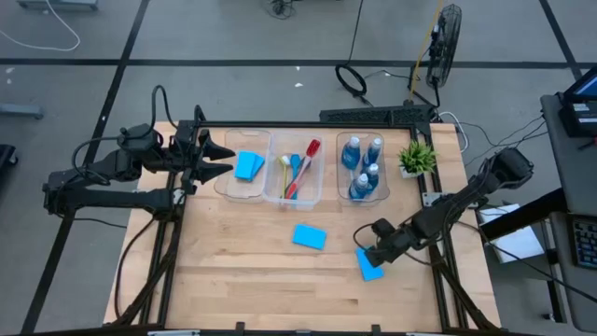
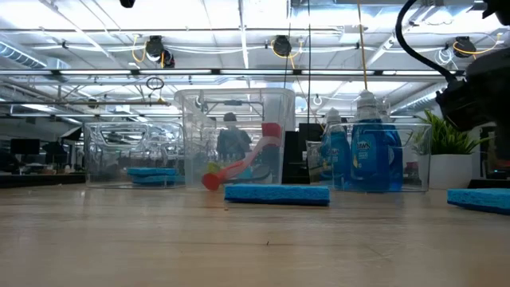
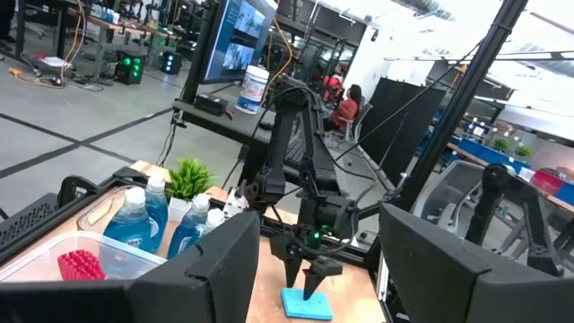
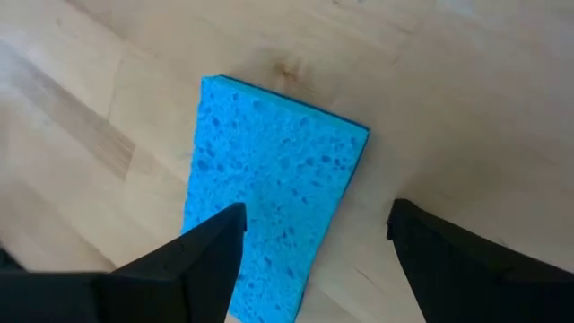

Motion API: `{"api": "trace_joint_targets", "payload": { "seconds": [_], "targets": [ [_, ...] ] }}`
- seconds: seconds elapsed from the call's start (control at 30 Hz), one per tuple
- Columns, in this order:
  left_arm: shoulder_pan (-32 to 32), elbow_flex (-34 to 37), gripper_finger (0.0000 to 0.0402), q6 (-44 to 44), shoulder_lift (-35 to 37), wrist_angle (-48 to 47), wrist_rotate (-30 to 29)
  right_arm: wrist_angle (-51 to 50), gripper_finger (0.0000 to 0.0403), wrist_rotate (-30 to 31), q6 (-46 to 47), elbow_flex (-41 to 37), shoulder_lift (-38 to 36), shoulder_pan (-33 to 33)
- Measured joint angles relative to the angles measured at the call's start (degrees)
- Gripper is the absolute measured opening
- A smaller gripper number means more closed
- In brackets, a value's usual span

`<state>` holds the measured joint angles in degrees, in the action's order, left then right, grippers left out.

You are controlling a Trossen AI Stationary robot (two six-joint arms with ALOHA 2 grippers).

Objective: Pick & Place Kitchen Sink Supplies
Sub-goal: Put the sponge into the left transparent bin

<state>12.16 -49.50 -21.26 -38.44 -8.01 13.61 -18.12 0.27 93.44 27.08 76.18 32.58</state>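
Two bright-blue sponges lie flat on the table: one (image 1: 309,236) near the middle, one (image 1: 370,266) toward the right near side. My right gripper (image 1: 371,245) is open and low at the second sponge (image 4: 269,197), fingers pointing down. My left gripper (image 1: 219,159) waits open at the left bin's left end. More sponges (image 1: 248,165) lie in the left bin, brushes (image 1: 298,173) in the middle bin, blue bottles (image 1: 362,168) in the right bin.
Three clear bins (image 1: 270,196) stand side by side along the table's far side. A small green plant (image 1: 417,157) sits right of them. Bare wood lies between the bins and the near edge (image 1: 280,299).
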Motion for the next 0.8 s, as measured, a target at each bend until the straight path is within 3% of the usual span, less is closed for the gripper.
{"api": "trace_joint_targets", "payload": {
  "seconds": [0.43, 0.8],
  "targets": [
    [0.0, 0.0, 0.023, -1.3, 0.0, 0.0, 0.0, -2.1, 0.0233, 3.4, 4.7, 0.1, 2.9, 0.3],
    [0.0, 0.0, 0.023, -1.1, 0.0, 0.0, 0.4, -5.3, 0.0107, 4.0, 9.3, 0.0, 2.9, 0.3]
  ]
}}
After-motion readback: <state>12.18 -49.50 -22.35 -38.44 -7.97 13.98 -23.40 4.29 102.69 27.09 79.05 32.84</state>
